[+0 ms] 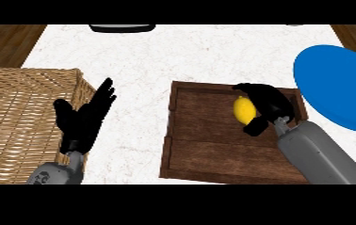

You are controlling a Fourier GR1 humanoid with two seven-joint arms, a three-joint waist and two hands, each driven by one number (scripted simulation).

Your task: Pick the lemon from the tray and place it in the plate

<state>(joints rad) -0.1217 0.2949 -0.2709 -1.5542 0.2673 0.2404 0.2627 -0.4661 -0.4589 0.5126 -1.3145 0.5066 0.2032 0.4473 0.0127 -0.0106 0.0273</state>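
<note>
A yellow lemon (243,109) lies in the dark wooden tray (201,144), toward the tray's upper right. My right hand (268,104) is over it, fingers curled round its top and right side, thumb below it. Part of the lemon is hidden by the hand. A blue plate (327,83) sits at the right edge, just beyond the tray, partly cut off by the view. My left hand (83,116) rests open, fingers up, at the lower left beside the basket.
A woven wicker basket (35,120) fills the left side. A dark object (122,28) sits at the counter's far edge. White counter (173,54) stretches between basket, tray and plate.
</note>
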